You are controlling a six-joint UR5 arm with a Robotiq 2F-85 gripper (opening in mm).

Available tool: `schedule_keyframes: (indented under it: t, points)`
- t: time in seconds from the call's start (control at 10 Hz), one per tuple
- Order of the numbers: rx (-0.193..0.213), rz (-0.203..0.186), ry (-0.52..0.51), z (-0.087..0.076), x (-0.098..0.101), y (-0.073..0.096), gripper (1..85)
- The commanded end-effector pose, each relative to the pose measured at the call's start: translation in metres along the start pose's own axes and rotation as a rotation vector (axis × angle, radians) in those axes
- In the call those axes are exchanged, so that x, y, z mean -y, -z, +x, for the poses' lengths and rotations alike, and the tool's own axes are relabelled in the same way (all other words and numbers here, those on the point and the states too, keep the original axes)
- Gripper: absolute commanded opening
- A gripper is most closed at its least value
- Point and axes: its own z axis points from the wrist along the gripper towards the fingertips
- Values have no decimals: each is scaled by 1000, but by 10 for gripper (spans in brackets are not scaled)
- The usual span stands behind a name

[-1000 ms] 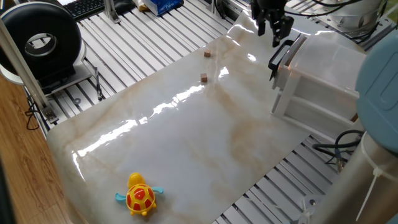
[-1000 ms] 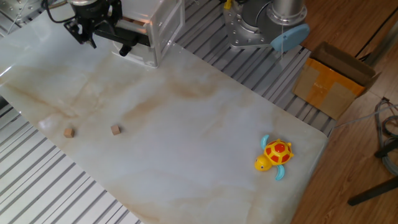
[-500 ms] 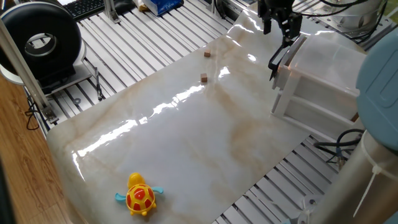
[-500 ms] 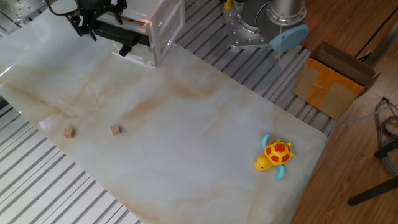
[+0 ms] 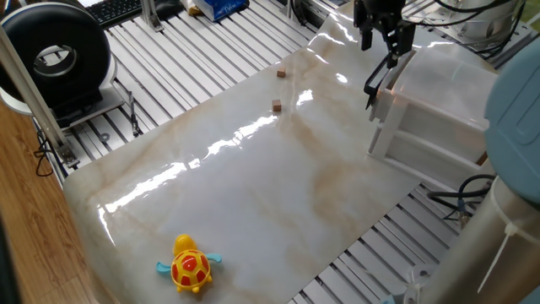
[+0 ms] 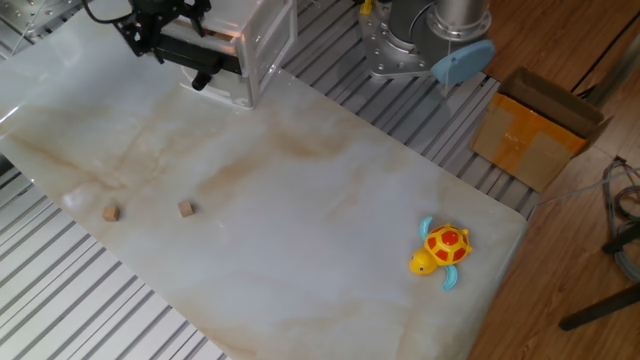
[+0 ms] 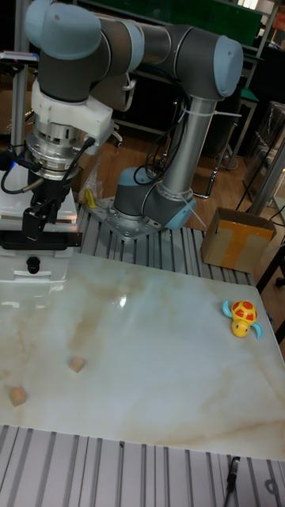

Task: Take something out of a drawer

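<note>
We hover our tool (image 5: 386, 38), fingers parted and empty, above the handle of the shut drawer, where the block presumably lies unseen, so next we must descend and close on the handle.

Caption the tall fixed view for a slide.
UR5 gripper poised above the white drawer unit; two brown cubes and a toy turtle on the table.

The arm (image 7: 190, 119) is a chain of silver tubes joined by dark grey joints with pale blue end caps, a white collar and ribbed metal wrist above a black gripper (image 7: 43, 215), thin black cables trailing alongside
</note>
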Motion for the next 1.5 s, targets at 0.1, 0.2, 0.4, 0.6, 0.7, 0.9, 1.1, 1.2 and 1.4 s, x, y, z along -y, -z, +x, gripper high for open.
schedule_keyframes:
  t: [0.1, 0.2, 0.4, 0.6, 0.7, 0.9, 1.1, 1.2, 1.4]
  points:
    - [33, -16, 2, -7, -8, -2, 727]
    - [34, -21, 11, -6, -9, -3, 727]
    - [32, -8, 23, -1, -8, -5, 723]
    - [40, -5, 27, 2, -8, -8, 717]
    - [39, -5, 28, 5, -8, -8, 713]
    - [43, -7, 37, 8, -10, -6, 710]
    - [23, -3, 30, 12, -11, -1, 707]
    - [20, -5, 34, 11, -11, -1, 707]
    - [12, -7, 42, 12, -11, -1, 707]
